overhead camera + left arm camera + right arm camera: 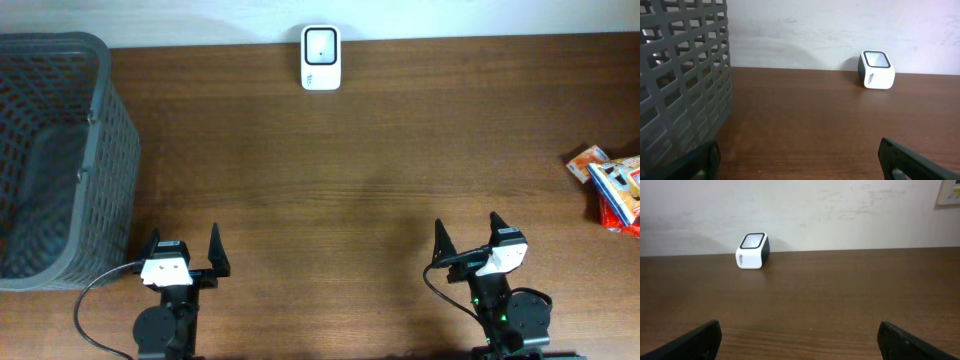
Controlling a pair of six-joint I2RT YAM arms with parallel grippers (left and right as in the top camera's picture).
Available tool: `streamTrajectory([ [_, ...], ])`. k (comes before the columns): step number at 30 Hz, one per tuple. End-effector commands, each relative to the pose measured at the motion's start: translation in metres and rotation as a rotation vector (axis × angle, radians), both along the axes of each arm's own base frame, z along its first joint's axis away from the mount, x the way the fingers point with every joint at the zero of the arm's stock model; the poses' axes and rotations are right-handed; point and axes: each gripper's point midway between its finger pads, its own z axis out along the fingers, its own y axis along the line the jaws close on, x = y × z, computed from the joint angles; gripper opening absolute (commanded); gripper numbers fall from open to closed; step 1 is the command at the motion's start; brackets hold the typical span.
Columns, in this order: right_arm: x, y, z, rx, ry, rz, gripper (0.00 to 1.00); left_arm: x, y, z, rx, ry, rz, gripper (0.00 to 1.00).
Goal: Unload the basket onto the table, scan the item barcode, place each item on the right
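Colourful packaged items [611, 186] lie at the table's right edge, seen only in the overhead view; no barcode is legible. A white scanner with a dark window [321, 57] stands at the back centre by the wall and shows as the scanner [876, 69] in the left wrist view and the scanner [752, 250] in the right wrist view. My left gripper [184, 241] is open near the front left, nothing between its fingers. Open and empty too, my right gripper [468, 230] sits at the front right, well short of the items.
A grey mesh basket [50, 160] occupies the left side, close beside my left gripper, and its wall [682, 75] fills the left of that wrist view. A white wall runs behind the brown wooden table [330, 190].
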Motion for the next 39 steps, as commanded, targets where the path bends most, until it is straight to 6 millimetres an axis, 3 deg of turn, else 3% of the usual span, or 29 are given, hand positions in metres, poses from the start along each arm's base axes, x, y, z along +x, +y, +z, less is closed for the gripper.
streamTrajectory([
  [1, 0.0, 0.001, -0.003, -0.009, 0.003, 0.003, 0.98, 0.0, -0.004, -0.002, 0.022, 0.005, -0.027, 0.99],
  [6, 0.0, 0.001, -0.003, -0.009, 0.003, 0.003, 0.98, -0.001, -0.016, -0.002, 0.063, 0.004, -0.075, 0.99],
  [39, 0.0, 0.001, -0.003, -0.009, 0.003, 0.003, 0.98, 0.0, -0.006, -0.001, -0.005, 0.0, -0.027, 0.99],
])
